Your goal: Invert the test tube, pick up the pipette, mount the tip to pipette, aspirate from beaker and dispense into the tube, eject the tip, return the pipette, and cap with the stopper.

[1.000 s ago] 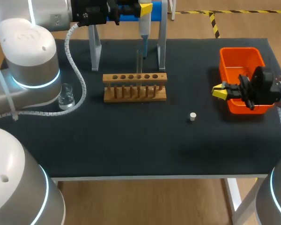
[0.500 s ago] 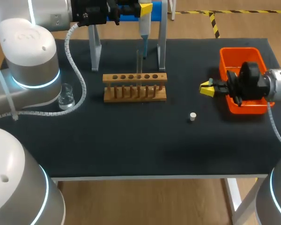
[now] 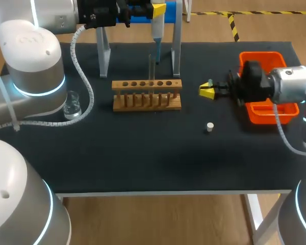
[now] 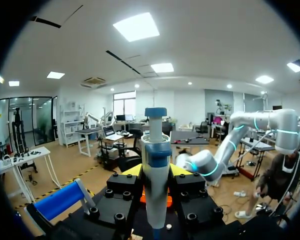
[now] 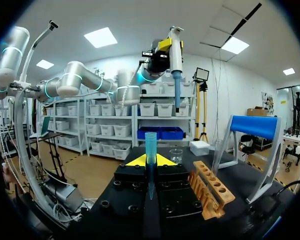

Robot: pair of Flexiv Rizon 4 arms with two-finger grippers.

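Note:
My left gripper is shut on the blue-and-white pipette, held upright high over the back of the table. In the left wrist view the pipette stands clamped between the yellow fingers. My right gripper, right of the wooden rack, is shut on a small teal pipette tip. That tip stands upright between the jaws in the right wrist view, with the pipette high ahead. A clear test tube stands in the rack. The beaker is far left, the white stopper at front right.
An orange bin sits at the right edge, behind my right arm. The pipette stand, with metal legs and a blue bar, is at the back behind the rack. Open black mat lies in front of the rack.
My right arm has moved left from the orange bin toward the rack, carrying the tip. The left arm and pipette have stayed still.

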